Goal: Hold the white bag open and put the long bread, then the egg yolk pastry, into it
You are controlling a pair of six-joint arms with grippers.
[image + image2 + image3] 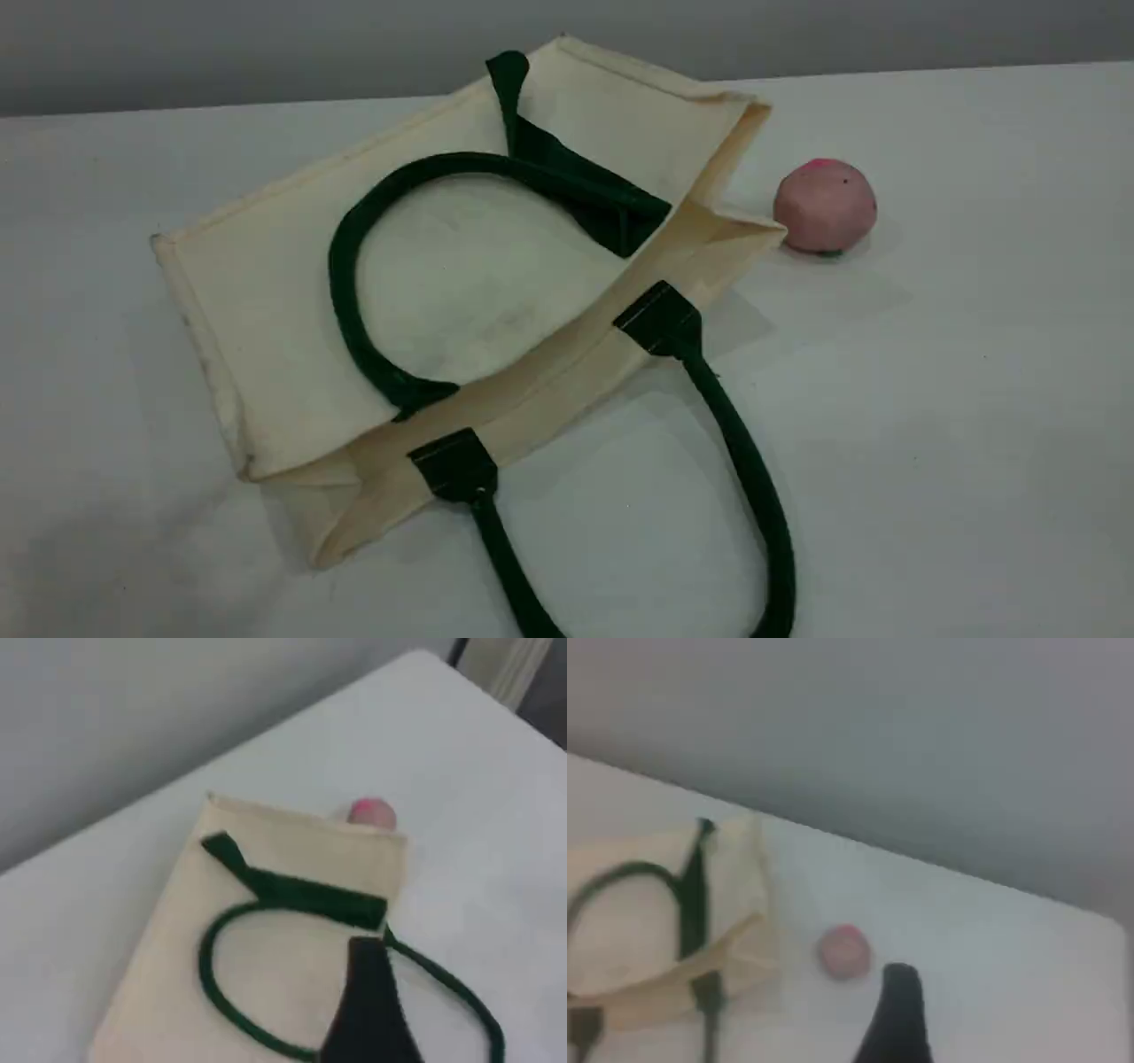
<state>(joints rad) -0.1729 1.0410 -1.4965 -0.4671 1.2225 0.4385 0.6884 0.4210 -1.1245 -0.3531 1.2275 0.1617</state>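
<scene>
Scene view: white bag [266, 301] lying flat.

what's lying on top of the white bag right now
One dark green loop handle lies curled flat on the white bag's upper panel; the other handle trails onto the table. The bag's inside is mostly hidden, so any contents cannot be seen.
</scene>
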